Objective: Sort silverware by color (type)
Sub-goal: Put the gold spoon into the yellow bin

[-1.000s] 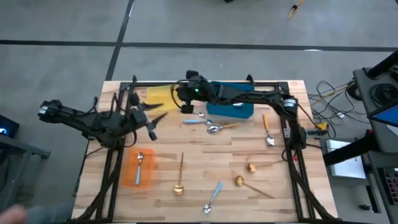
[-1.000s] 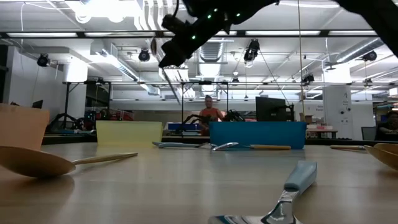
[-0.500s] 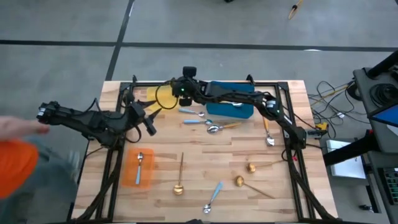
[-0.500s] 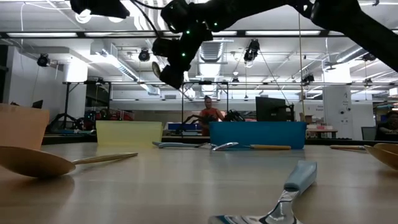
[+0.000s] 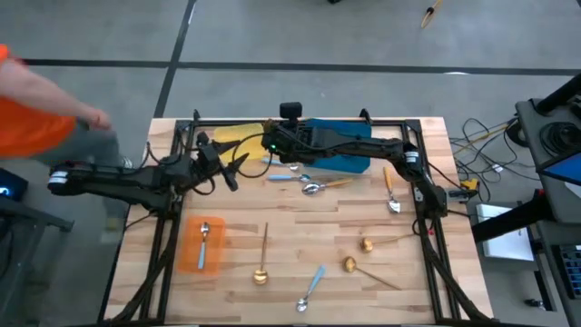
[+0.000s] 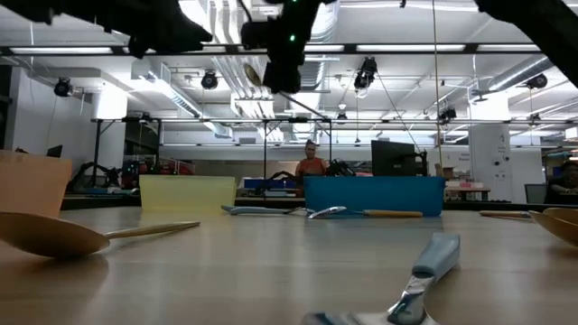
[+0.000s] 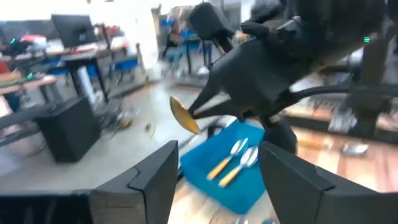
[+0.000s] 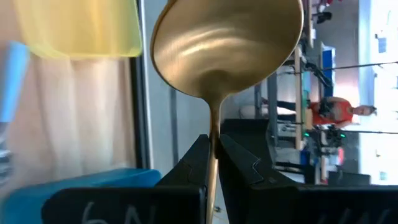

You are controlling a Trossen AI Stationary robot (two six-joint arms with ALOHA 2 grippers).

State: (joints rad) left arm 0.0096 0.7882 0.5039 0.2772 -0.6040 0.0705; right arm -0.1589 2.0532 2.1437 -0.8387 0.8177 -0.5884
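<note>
My right gripper [image 5: 270, 145] hangs above the table's far middle, between the yellow tray [image 5: 227, 136] and the blue tray [image 5: 345, 159], shut on a gold spoon [image 8: 227, 50]. Its bowl also shows in the left wrist view [image 7: 185, 116] and the low view [image 6: 254, 74]. My left gripper [image 5: 233, 170] is open, just left of the right gripper and pointing at it [image 7: 219, 149]. Other spoons lie flat on the wood: blue-handled [image 5: 281, 177], [image 5: 311, 286], orange-handled [image 5: 390, 191], gold [image 5: 263, 254], [image 5: 359, 266]. My right gripper pinches the gold spoon by its thin neck [image 8: 213, 121], just behind the bowl, between the two fingers [image 8: 200, 155]. The bowl sticks out past the fingertips. The spoon is lifted clear, high above the table [image 6: 254, 74].
The orange tray [image 5: 192, 256] at near left holds one spoon [image 5: 204, 236]. Two orange-handled spoons [image 7: 233, 158] lie in the blue tray. A black frame [image 5: 422, 195] edges the table. A person in orange [image 5: 36, 109] stands at the far left corner.
My right gripper, keeping the gold spoon, has risen and turned, ending slightly toward the table's right. My left gripper has moved down and slightly toward the far edge, and stays open. A person in orange has walked in along the table's left.
</note>
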